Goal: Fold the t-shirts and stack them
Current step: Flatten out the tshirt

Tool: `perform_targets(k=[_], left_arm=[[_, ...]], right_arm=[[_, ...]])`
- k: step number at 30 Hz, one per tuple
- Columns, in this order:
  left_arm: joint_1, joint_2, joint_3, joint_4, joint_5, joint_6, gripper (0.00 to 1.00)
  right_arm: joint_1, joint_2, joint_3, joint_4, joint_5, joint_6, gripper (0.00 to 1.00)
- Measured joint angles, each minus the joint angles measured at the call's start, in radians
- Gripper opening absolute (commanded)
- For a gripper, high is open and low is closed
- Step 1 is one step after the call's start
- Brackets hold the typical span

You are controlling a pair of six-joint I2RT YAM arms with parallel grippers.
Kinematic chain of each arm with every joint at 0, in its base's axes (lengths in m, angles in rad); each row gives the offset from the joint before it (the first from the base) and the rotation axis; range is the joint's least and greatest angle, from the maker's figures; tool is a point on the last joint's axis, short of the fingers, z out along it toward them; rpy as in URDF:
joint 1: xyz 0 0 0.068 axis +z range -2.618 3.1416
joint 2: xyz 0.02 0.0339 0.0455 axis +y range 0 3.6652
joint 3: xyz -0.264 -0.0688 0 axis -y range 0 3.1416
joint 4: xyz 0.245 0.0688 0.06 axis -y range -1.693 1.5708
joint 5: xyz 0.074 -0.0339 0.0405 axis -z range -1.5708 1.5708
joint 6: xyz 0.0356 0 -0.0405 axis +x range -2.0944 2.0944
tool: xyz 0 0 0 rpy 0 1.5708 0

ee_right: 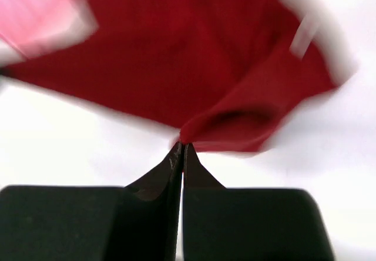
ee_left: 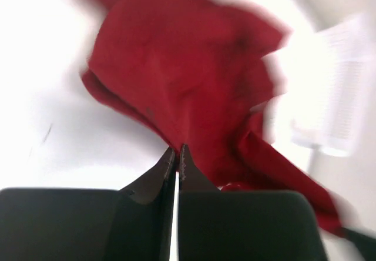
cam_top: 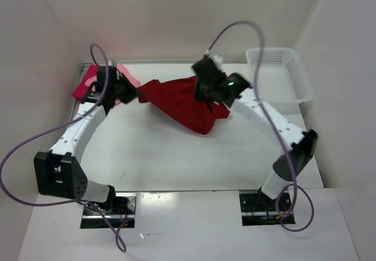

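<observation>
Clamped on cloth, my left gripper pinches the left edge of the dark red t-shirt, and my right gripper is squeezed tight on a fold at its right side. Holding two ends should let me stretch it flat. It spreads bunched between my arms, toward the far side. The crimson-pink t-shirt and light pink t-shirt lie far left, likely the stack. The basket sits far right.

- The big dark red shirt is wrinkled and stretched sideways across the middle of the bench.
- The bright pink shirt lies at the far left.
- The light pink shirt lies touching it.
</observation>
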Motion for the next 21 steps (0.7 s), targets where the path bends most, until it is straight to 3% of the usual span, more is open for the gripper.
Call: perform_targets(k=[4,7,11,15,21], left_arm=[[0.077,-0.063,0.253,-0.066,0.049,0.042,0.0],[0.223,-0.108,0.388,-0.058,0.111,0.039,0.0],[0.393,-0.137,0.517,-0.064,0.145,-0.005,0.0],[0.433,-0.134,0.656,-0.084,0.19,-0.043,0.0],[0.465,-0.063,0.865,-0.089,0.213,-0.09,0.0]], right_arm=[[-0.063,-0.082,0.449,-0.116,0.145,-0.036,0.0],[-0.077,-0.105,0.762,-0.173,0.225,-0.061,0.0],[-0.172,-0.191,0.911,-0.192,0.225,-0.088,0.0],[-0.196,-0.206,1.046,-0.168,0.211,-0.121,0.0],[-0.196,-0.235,1.043,-0.04,0.196,-0.173,0.0]])
